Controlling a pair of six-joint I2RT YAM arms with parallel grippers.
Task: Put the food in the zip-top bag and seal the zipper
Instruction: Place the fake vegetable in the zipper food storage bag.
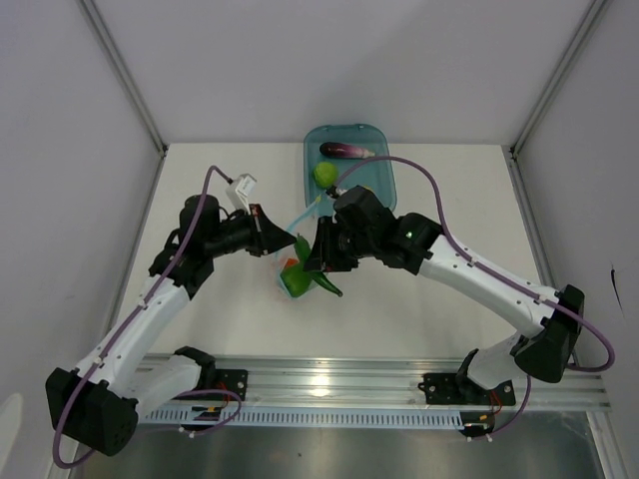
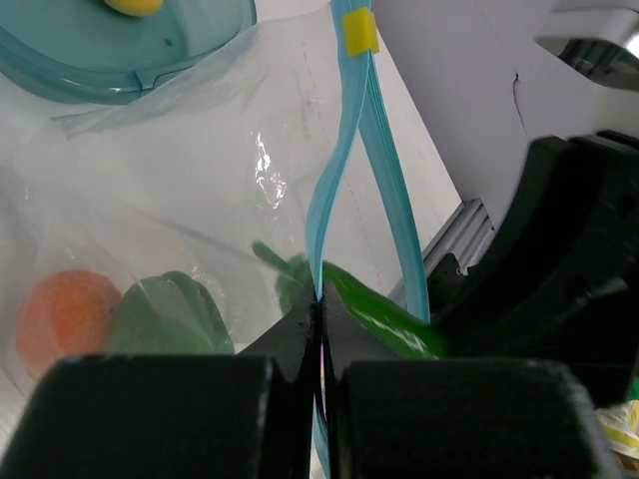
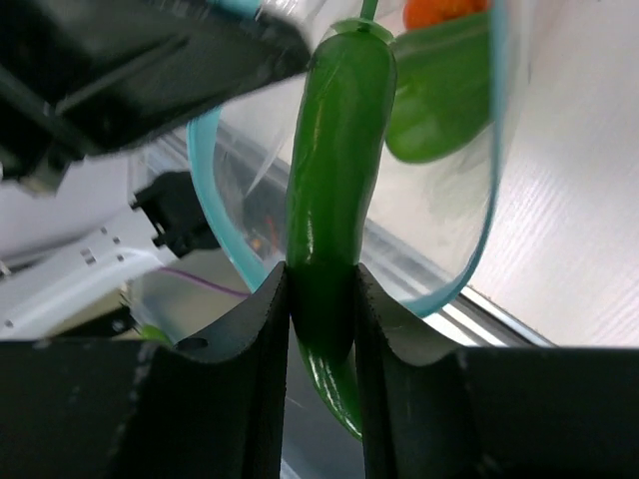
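Zip-top bag is noted at centre of the top view, between the two grippers, with its mouth held open. At its left, the left gripper is clamped shut on the zipper, one lip of the light blue strip being pinched and lifted; a yellow slider is seen at the far end of the strip. Inside the bag, an orange-red piece and a green piece are already lodged side by side. To the right, the right gripper is closed narrowly around a long green pepper, whose stem end is pointed into the open mouth; the pepper is judged partway in and not released. Further right and upward, an eggplant and a light green round fruit are held in the teal tray; a yellow ball is glimpsed on it in the left wrist view. Progress judged: two pieces bagged, one going in, three left on the tray, zipper not yet sealed.
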